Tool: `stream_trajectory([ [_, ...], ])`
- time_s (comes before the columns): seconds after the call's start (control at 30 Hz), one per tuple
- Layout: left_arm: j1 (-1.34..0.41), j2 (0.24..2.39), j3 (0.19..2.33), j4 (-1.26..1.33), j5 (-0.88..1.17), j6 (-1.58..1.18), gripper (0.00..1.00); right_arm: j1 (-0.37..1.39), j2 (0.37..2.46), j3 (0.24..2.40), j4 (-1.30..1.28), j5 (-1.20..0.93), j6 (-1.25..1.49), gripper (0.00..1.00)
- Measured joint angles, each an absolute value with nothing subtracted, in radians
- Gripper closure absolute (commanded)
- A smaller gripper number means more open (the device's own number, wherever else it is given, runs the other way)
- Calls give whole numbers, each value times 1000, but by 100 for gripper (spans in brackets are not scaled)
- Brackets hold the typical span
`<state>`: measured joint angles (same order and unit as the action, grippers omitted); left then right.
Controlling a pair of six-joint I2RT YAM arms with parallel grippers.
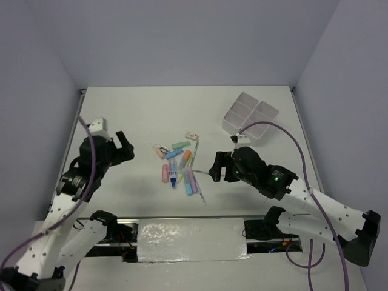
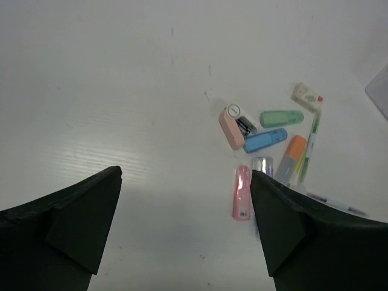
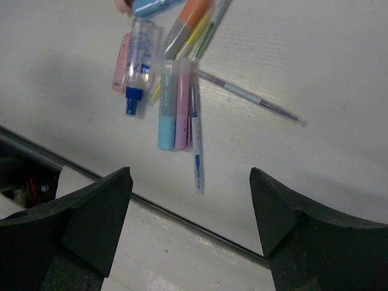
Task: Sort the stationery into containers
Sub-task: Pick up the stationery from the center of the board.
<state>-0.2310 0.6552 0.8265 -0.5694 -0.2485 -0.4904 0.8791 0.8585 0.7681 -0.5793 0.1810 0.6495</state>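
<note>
The fingers [image 3: 91, 212] of the right gripper [image 3: 190, 182] stood wide apart with nothing between them, well above the desk to the right of the stationery pile [image 1: 179, 165], which lay around the middle of the desk [image 1: 121, 109], a little toward its near edge. In its wrist view lay a thin blue pen [image 3: 197, 154], with a light blue marker [image 3: 167, 106] and a pink marker [image 3: 182, 103] beside it, side by side and touching. A pick there would call for care. The 3 lay so close that a broad close could take 2 at once, so the jaws would do best set across 1 barrel alone and brought straight down. A thin pale pen [image 3: 248, 95] lay slanted apart from them. A clear bottle with a blue cap [image 3: 139, 57] and an orange highlighter [image 3: 185, 24] lay further in. The white 4-compartment tray [image 1: 250, 115] sat toward the far right corner, well apart from the pile, with no stationery visible in it. The right arm's purple cable [image 1: 273, 125] arched close by the tray and might foul a drop there. The desk's near edge was close, so a nudged pen could roll off. The left gripper [image 2: 185, 179], its fingers [image 2: 79, 224] equally wide and empty, hovered over bare desk left of the pile.
</note>
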Motion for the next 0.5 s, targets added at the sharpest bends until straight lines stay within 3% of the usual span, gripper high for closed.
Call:
stream_trajectory([
  [0.1, -423, 775, 826, -561, -297, -597, 1, 879, 832, 770, -591, 257, 670, 14],
  [0.27, -922, 1036, 890, -575, -522, -824, 2, 879, 734, 809, -664, 347, 676, 13],
  [0.5, -1014, 1290, 941, -558, -651, -979, 15, 879, 618, 831, -747, 379, 676, 12],
])
